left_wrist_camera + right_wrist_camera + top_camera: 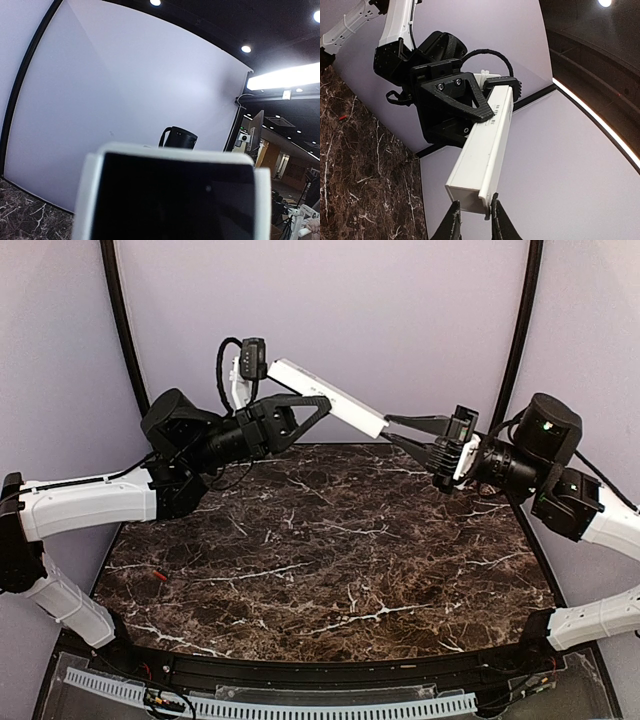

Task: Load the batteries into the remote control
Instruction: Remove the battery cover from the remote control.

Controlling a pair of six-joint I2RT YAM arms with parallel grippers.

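Left gripper (485, 116) clamped on remote control (485, 150); right gripper (474, 220) at its lower end, clamp unclear. Likely light, rigid, slick: pinch long edges.

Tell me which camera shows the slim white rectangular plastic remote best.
Right wrist view: the remote shows nearly full-length and sharp. Top view shows it small and partly covered; left wrist view gives only a blurred close-up of part.

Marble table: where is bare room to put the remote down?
The marble table is bare in the middle, on the right half and along the near edge. Only a red battery lies near the left edge. Crowded: above the far edge, where left fingers and right fingers meet at the remote control.
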